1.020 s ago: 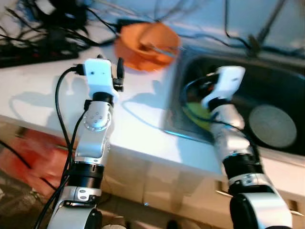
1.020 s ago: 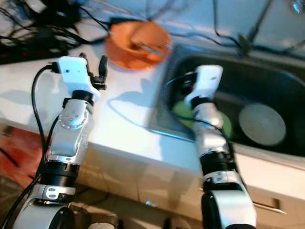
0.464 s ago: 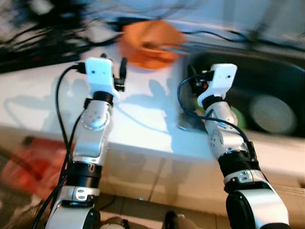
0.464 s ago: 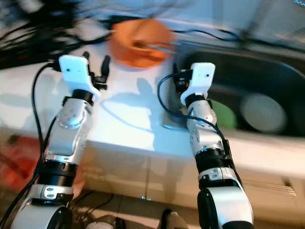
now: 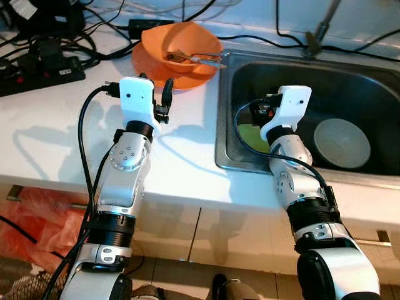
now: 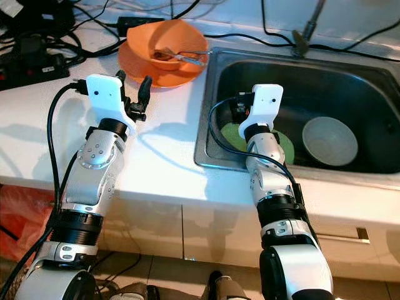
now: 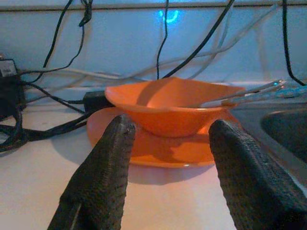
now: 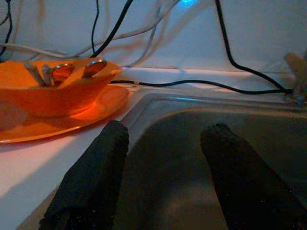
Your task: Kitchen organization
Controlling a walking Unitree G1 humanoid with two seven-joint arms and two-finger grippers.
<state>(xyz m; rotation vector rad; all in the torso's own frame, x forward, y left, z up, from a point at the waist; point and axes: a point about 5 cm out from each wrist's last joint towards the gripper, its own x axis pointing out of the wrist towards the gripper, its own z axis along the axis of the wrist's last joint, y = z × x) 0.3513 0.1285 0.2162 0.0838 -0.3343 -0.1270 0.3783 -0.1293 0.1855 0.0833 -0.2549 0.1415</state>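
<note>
Left gripper (image 7: 168, 158) jaws wide before orange bowl (image 7: 172, 108); right gripper (image 8: 165, 163) jaws wide over sink (image 5: 362, 81).

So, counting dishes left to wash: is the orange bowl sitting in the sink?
No, the orange bowl sits on an orange plate on the counter.

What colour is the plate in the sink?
Green plate; right eye view shows it best.

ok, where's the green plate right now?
The green plate lies in the left part of the sink, left of the grey bowl, partly hidden behind the right arm's wrist.
</note>
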